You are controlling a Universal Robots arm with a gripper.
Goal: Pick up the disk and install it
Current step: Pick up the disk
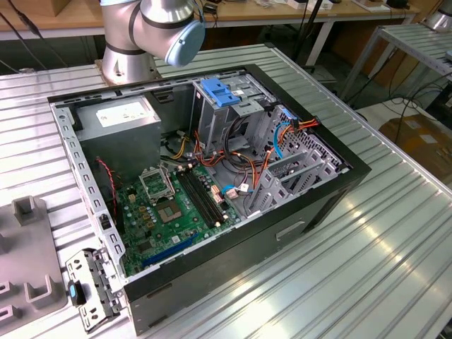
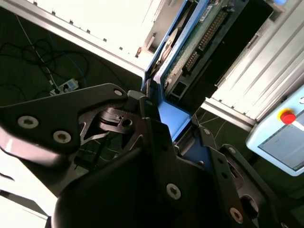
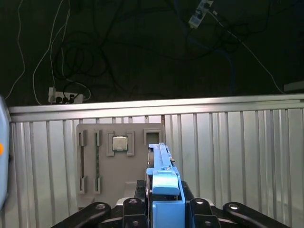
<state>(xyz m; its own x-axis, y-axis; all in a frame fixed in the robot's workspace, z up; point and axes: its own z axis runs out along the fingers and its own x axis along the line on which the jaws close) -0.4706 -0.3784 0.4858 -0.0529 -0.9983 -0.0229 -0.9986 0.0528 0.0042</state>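
a: looking for the disk [image 3: 166,183], picked up or not?

b: yep, picked up. clamped in the pincer [image 3: 165,204], closed tight on it from both sides, seemingly on the flat faces. standing on edge in the first wrist view, hanging well above the desk [image 3: 237,156], over the grey parts tray [image 3: 126,175] with the cpu [image 3: 118,143] in it.

a: why on edge though?

b: guessing to keep the blue side rails [image 2: 173,121] free instead of squashed under the fingers [image 2: 149,123]. probably also suits a slot-style bay better than lying flat.

a: so not installed yet?

b: nope. open case [image 1: 339,191] parked on the desk in the exterior view, drive cage with the blue top [image 1: 219,92] up by the far wall, along the same side as the grey power supply box [image 1: 116,113]. no contact between disk and case, as far as can be told. about halfway through the job, judging by that.
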